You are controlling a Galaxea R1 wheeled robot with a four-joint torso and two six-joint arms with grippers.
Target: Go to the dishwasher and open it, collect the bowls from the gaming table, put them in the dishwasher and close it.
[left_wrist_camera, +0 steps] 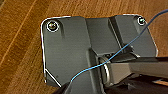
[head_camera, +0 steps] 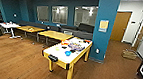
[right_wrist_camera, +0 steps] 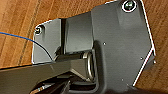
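White-topped, yellow-legged gaming table (head_camera: 61,54) w/ small dark bowls (head_camera: 72,50) on wood-plank floor (head_camera: 15,60); fingers' state indiscernible.

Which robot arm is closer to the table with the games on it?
Neither yet, probably. The white-topped gaming table stands ahead, near the middle of the head view, a stretch of wooden floor away. Both wrist views look down at floor, so neither arm looks better placed.
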